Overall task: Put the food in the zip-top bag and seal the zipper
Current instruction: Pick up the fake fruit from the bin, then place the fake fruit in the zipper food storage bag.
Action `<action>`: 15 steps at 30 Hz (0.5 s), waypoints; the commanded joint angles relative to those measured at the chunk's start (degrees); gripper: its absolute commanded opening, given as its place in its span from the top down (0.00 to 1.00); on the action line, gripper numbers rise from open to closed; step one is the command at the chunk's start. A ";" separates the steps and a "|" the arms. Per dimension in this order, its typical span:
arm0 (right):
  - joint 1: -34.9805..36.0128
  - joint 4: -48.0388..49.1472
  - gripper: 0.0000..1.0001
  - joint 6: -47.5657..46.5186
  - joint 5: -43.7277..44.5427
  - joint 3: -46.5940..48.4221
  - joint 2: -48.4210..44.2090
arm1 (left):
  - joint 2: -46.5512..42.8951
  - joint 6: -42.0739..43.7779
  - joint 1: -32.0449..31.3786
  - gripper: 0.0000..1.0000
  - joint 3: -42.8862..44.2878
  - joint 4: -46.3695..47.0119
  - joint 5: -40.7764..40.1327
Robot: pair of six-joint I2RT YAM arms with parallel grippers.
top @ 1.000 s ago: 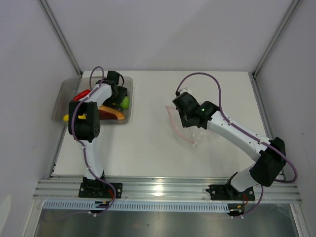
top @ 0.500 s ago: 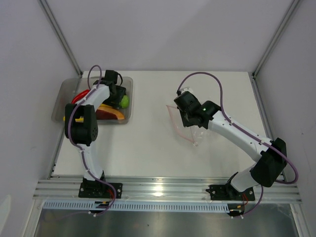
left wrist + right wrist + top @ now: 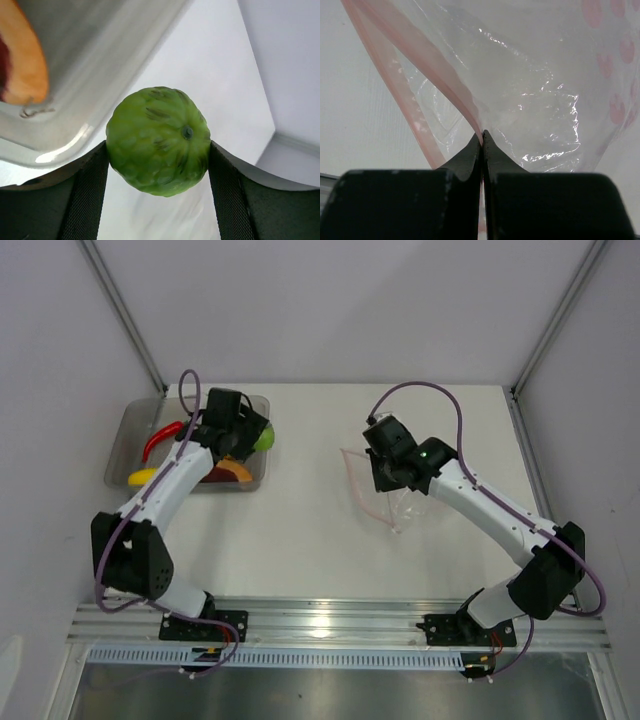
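Green round fruit (image 3: 157, 137) in the left gripper (image 3: 158, 152)

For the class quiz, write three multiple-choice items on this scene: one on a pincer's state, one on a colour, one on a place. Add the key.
1. The right pincer is: A wide open; B shut on the zip-top bag; C out of view.
2. The fruit in the left pincer is: A red; B yellow; C green.
3. The red chili lies: A in the grey tray; B in the bag; C in the left pincer.
Key: B, it pinches the bag's pink-edged mouth; C, its skin is plainly green; A, the top view shows it in the tray.
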 commanded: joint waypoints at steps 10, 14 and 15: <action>-0.76 -4.01 1.00 2.22 -8.18 3.12 -4.72 | -26.22 16.50 -14.28 0.99 -24.74 35.33 30.26; -0.76 -4.98 1.00 3.71 -14.22 3.38 -5.07 | -30.71 17.29 -19.55 1.00 -27.11 40.45 32.29; -0.76 -5.16 1.00 4.06 -15.20 3.55 -5.16 | -31.06 17.38 -21.83 0.99 -27.64 41.42 32.29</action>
